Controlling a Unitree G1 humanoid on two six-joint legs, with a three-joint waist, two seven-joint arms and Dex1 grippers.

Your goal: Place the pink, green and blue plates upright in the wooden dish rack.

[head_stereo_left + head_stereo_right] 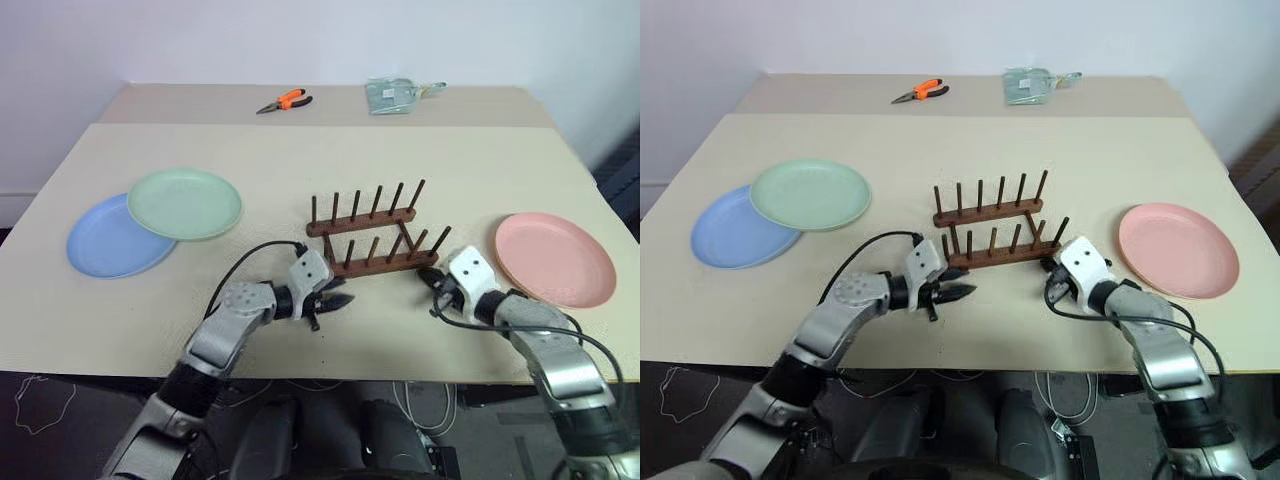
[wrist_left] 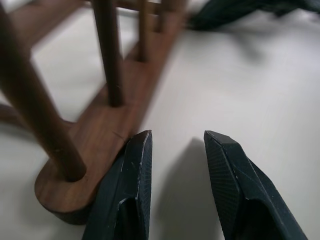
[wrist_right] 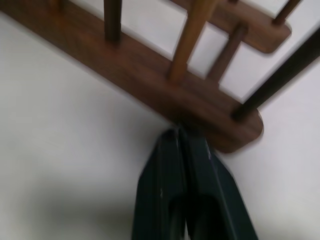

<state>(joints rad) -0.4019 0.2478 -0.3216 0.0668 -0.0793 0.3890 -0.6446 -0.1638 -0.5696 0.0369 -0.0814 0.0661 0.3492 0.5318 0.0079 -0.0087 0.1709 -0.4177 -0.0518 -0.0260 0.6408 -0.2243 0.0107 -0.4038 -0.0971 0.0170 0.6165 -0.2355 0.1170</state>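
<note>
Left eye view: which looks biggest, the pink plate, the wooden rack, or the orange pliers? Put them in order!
1. Pink plate
2. Wooden dish rack, only a little smaller
3. Orange pliers, though they lie farther from the camera, which shrinks them.

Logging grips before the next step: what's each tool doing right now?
Left tool: open, holding nothing.
Right tool: shut, holding nothing.

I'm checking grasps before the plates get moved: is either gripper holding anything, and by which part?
Nothing is held. The left gripper is open beside the wooden dish rack; the right gripper is shut, its tips at the rack's rail.
</note>
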